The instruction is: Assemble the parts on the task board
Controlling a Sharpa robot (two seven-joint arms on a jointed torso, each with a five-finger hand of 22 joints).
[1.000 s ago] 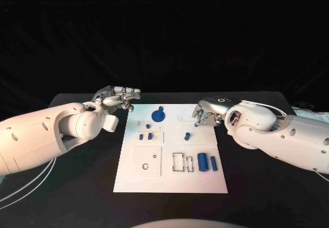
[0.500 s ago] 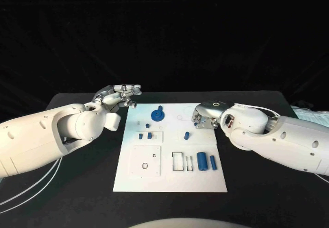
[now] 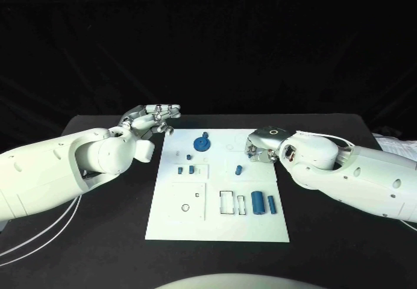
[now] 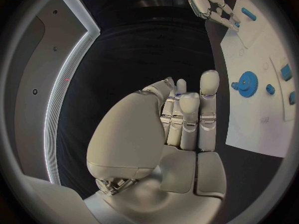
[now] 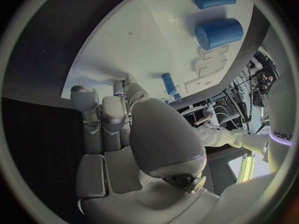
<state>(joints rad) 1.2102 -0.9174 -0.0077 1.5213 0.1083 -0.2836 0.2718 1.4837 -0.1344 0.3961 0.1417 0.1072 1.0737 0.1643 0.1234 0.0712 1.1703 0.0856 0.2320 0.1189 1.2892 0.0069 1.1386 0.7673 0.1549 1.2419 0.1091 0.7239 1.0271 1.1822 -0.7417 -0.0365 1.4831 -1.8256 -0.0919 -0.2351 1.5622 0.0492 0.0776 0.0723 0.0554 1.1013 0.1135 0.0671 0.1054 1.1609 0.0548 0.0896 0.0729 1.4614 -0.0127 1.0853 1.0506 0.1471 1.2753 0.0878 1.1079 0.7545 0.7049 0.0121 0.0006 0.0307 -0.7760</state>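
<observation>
The white task board (image 3: 217, 211) lies in the middle of the black table. On it are a blue gear (image 3: 200, 143), small blue pieces (image 3: 185, 170), a blue peg (image 3: 237, 171), a thick blue cylinder (image 3: 258, 202) and a thin one (image 3: 271, 205). My left hand (image 3: 155, 118) hovers off the board's far left corner with fingers stretched out, holding nothing; its wrist view shows the gear (image 4: 247, 83) beside the fingers (image 4: 187, 114). My right hand (image 3: 259, 150) hangs over the board's right edge near the peg (image 5: 169, 83), holding nothing.
Rectangular recesses (image 3: 233, 203) and a raised square plate (image 3: 187, 201) take up the board's near half. Black table surface (image 3: 330, 241) surrounds the board on all sides. Papers (image 3: 395, 144) lie at the table's far right edge.
The right hand has turned and sunk slightly toward the board's right edge. The left hand has drifted a little farther from me. No part has moved.
</observation>
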